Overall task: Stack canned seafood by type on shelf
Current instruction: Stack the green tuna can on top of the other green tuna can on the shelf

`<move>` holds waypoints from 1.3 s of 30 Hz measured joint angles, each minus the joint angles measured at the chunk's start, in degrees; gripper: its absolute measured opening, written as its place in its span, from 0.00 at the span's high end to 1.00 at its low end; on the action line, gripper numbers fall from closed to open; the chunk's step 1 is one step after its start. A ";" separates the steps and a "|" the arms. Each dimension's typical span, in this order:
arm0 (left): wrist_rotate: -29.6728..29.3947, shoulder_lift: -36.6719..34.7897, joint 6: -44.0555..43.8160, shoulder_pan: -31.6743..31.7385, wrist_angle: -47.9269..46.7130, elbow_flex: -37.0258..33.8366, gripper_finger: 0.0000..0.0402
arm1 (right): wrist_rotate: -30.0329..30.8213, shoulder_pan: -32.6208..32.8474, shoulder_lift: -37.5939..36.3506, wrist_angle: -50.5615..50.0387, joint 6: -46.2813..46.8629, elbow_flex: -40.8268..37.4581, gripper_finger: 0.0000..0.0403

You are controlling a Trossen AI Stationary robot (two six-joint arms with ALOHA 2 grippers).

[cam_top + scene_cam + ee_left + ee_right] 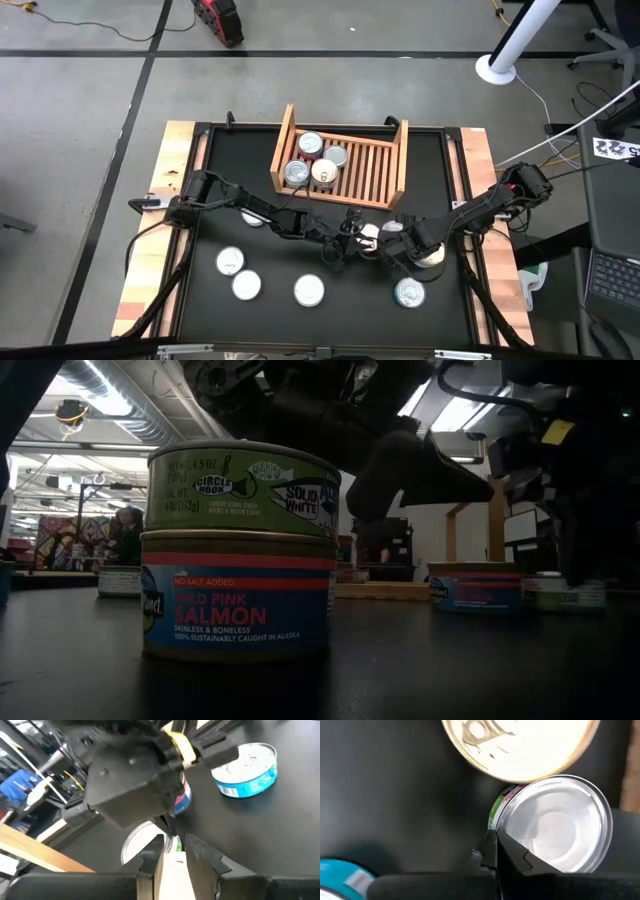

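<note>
The wooden shelf [385, 170] stands at the table's far middle with several silver-lidded tins [318, 160] in its left half. Both arms reach to the table's centre and meet. My left gripper [175, 856] [350, 238] points at a green-labelled tin [172, 870]. My right gripper [385, 240] hangs right in front of it, over a silver-lidded tin with a green and red side [555, 825]. That tin lies beside a gold-lidded tin [520, 740]. Loose tins [246, 286] lie on the black table top. My left gripper has the green-labelled tin showing past the tips of its two fingers [152, 857]. Whether the tin rests on the table, I cannot tell.
A stack of two tins, green on pink salmon [240, 550], stands near the table's near edge. Single tins lie near left [230, 262], near middle [309, 290] and near right [409, 293]. A blue tin [247, 767] lies on the near side of the grippers. The shelf's right half shows bare slats.
</note>
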 joint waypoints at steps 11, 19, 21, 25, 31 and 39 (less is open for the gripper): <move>-0.22 -0.09 -4.27 -0.50 -4.35 -0.04 0.81 | -3.03 0.00 -0.07 8.33 0.02 0.10 1.00; -2.29 -0.09 -3.32 -1.13 -4.25 -0.04 0.81 | -3.82 0.00 -0.11 13.52 0.02 0.12 1.00; -2.32 -0.09 -2.52 -1.41 -4.15 -0.04 0.81 | -3.80 0.00 -0.11 14.86 0.01 0.12 1.00; -2.32 -0.09 -2.09 -2.09 -4.15 -0.04 0.81 | -3.78 0.00 -0.11 17.21 0.01 0.12 1.00; -2.30 -0.09 -2.08 -2.56 -4.15 -0.04 0.76 | -2.16 0.00 -0.13 18.75 0.01 0.14 1.00; -3.01 -0.09 -3.66 -2.87 -6.45 -0.04 0.50 | -1.26 -2.70 -0.17 21.18 0.03 0.17 1.00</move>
